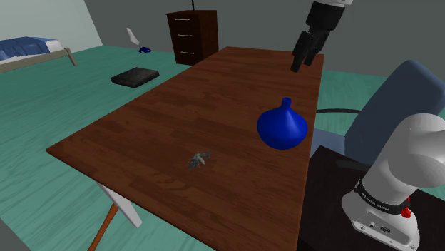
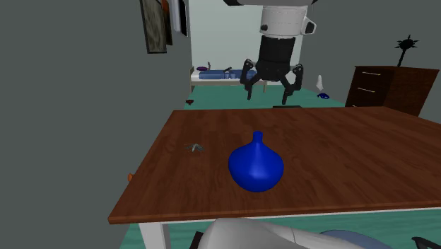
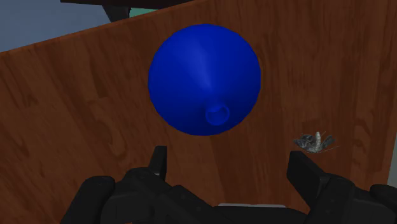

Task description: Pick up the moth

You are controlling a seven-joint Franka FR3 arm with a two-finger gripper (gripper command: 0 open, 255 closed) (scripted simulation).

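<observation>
The moth (image 1: 197,160) is a small grey winged thing lying flat on the dark wooden table (image 1: 171,114), near its front edge in the shoulder view. It also shows on the table's left part in the second exterior view as the moth (image 2: 194,147), and just beyond one fingertip in the wrist view as the moth (image 3: 314,142). My black gripper (image 1: 304,55) hangs high above the table near the vase, well away from the moth. Its fingers (image 3: 159,161) stand apart and hold nothing; in the second exterior view the gripper (image 2: 268,90) is open high above the table.
A round blue vase (image 1: 282,125) with a narrow neck stands on the table between the gripper and the moth. A dark dresser (image 1: 192,33) stands beyond the table, a black flat box (image 1: 135,77) lies on the green floor, and a blue-grey chair (image 1: 399,100) is beside the stand.
</observation>
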